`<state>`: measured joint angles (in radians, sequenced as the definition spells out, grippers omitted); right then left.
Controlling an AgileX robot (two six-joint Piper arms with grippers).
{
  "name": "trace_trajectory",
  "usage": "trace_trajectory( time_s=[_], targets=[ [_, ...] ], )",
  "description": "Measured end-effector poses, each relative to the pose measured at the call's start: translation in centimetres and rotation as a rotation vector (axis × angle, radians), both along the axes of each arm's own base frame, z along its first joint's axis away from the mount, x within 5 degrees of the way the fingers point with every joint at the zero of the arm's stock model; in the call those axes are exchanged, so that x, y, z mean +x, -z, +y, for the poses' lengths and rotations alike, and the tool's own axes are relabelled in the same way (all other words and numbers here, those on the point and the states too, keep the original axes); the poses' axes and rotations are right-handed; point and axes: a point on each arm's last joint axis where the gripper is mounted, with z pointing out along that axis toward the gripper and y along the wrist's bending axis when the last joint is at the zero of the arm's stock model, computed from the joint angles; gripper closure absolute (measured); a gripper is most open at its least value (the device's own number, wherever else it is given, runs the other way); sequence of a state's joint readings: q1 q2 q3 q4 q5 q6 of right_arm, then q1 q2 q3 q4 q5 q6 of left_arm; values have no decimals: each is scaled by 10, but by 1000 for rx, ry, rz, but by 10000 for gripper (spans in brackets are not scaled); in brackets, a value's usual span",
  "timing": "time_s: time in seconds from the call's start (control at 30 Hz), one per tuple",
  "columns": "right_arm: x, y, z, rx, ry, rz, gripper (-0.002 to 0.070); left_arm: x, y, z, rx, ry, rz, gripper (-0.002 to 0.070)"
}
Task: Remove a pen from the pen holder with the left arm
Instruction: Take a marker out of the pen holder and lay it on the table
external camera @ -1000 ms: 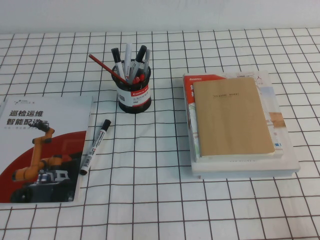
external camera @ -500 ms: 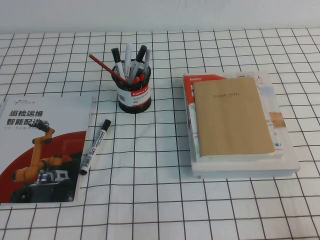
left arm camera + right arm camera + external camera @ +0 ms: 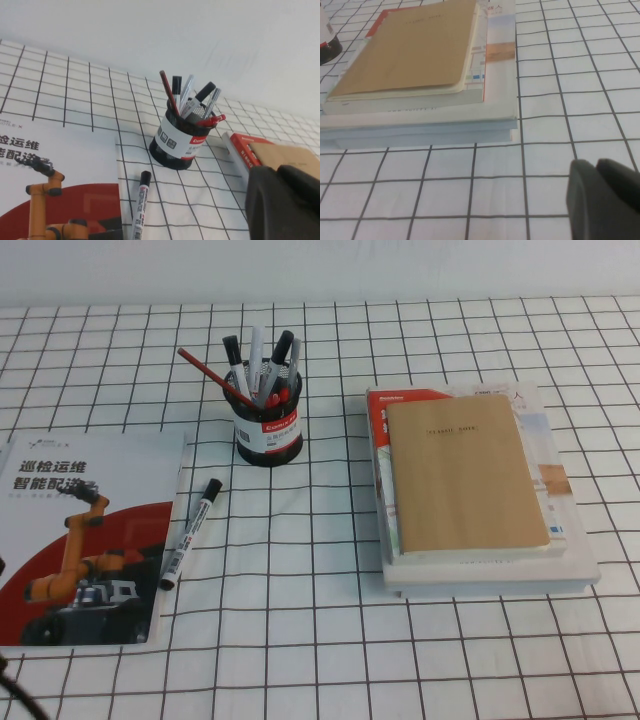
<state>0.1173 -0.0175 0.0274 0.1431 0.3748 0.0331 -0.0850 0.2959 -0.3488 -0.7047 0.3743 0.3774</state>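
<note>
Both clenched, left hand [image 3: 278, 180] nr poster [image 3: 90, 530], right hand [image 3: 596, 175] nr book stack [image 3: 470, 480], white grid tablecloth [image 3: 320, 640], pale wall [image 3: 320, 270] behind

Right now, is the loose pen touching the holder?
No, the pen lies flat, well apart from the holder.

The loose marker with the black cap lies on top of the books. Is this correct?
No: the high view shows the marker on the table beside the brochure, not on the books. The left gripper, jaws shut, hovers facing the pen holder; the right gripper hovers low near the books.
</note>
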Motion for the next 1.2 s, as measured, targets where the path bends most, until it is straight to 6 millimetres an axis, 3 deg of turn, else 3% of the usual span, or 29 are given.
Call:
trace_trajectory(
  time_s=[0.3,0.57,0.73,1.0,1.2],
  targets=[
    [0,0,0,0,0,0,691,55,-30,-6,85,29,132,678],
    [0,0,0,0,0,0,691,99,-18,-8,156,40,247,678],
    [0,0,0,0,0,0,691,108,-10,-12,199,89,272,678],
    [0,0,0,0,0,0,691,108,-15,-14,230,107,176,678],
    [0,0,0,0,0,0,691,98,6,-26,252,73,122,678]
  ],
)
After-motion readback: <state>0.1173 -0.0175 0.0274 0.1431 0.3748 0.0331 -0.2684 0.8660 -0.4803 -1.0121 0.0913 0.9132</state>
